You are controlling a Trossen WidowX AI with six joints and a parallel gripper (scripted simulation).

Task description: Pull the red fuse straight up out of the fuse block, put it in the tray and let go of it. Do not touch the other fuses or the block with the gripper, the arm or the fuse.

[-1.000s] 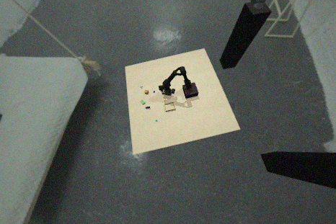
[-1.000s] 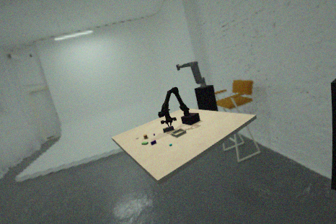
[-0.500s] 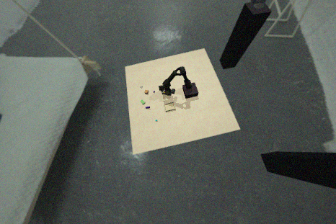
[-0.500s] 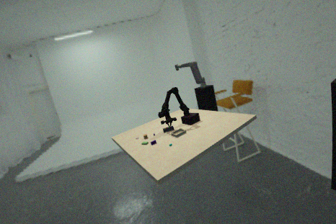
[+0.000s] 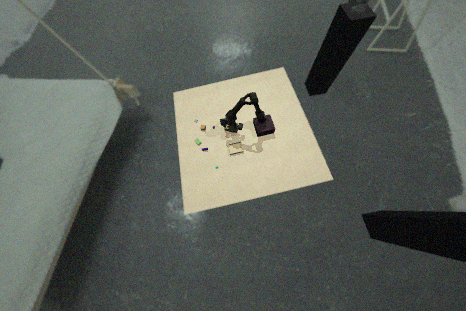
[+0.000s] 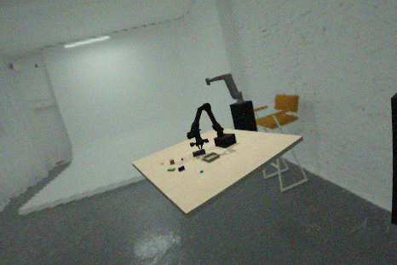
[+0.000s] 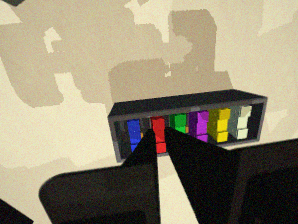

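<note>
The long dark fuse block holds six blocky fuses. The black gripper, at 6 o'clock, pinches the shiny red fuse.

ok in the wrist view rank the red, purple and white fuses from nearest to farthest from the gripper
1. red fuse: between the fingertips of the gripper, gripped.
2. purple fuse: mid-row, to the right in the image.
3. white fuse: far right end of the block.
</note>
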